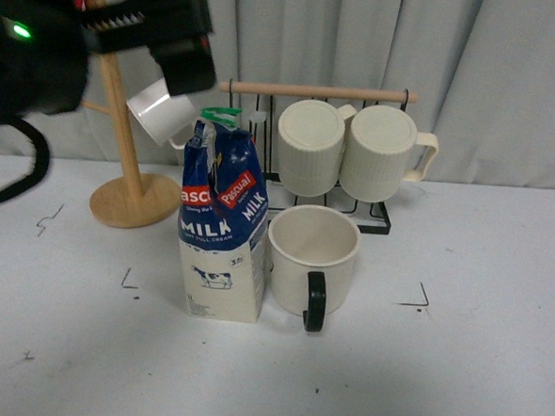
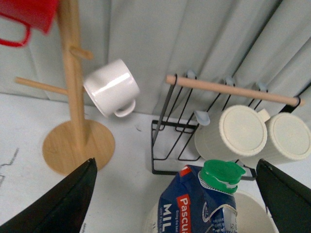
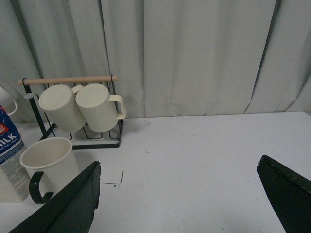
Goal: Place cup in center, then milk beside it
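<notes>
Overhead, the left gripper (image 2: 177, 204) hangs at the upper left, jaws spread.

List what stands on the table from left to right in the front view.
Wooden mug tree → milk carton → cup with the black handle → black wire rack's right end with a ribbed mug hanging on it.

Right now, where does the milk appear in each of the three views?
Front view: the milk stands at centre, touching the cup's left side.
Left wrist view: only its top and green cap show, at the lower edge.
Right wrist view: a part of it shows at the left edge.
Shared landmark: the black rack with a wooden bar.
</notes>
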Robot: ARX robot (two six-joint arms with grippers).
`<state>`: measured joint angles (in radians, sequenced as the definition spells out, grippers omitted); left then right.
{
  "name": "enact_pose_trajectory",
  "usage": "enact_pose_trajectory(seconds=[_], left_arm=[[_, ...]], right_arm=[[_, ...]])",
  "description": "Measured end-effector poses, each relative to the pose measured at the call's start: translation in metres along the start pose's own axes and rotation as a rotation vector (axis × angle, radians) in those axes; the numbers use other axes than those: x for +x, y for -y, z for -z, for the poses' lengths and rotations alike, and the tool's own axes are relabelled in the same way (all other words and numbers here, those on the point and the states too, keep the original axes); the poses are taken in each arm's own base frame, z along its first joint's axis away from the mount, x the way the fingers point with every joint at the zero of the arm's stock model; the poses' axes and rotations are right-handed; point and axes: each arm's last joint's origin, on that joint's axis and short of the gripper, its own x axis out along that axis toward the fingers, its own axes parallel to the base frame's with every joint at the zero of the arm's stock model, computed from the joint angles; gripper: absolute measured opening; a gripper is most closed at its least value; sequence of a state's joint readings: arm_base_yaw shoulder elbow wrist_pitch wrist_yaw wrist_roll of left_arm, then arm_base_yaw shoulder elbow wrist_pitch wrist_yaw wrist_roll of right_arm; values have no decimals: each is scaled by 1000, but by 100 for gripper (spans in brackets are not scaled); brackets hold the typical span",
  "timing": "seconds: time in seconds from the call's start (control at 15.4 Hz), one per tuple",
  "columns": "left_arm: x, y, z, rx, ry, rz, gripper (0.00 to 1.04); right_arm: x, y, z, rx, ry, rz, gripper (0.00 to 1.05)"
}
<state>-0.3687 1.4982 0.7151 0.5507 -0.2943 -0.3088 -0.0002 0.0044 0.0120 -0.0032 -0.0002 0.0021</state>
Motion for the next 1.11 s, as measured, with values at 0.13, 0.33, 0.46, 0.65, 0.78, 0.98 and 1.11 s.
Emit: enact_pose_trajectory(seconds=[0.13,0.33,0.46,0.65,0.78,0.98,1.11], left_arm=[[-31,-15,-15,-21,52,10,98],[-112,-55,-15,149,196,-37,68],[-129,-68,-7,185,250,-46,48],[-138,-85,21,216,211,-40,8],[-146,-90,25,215,238,-41,2],[-152,-106,37,215,219,-52,2],[-156,-106,40,216,226,-43,2]], right_arm=[[0,0,0,0,0,0,98],[0,0,0,0,0,0,98],[0,0,0,0,0,0,98],[0,0,0,0,0,0,98],[0,0,0,0,0,0,98],[0,0,0,0,0,0,98],[0,0,0,0,0,0,98]])
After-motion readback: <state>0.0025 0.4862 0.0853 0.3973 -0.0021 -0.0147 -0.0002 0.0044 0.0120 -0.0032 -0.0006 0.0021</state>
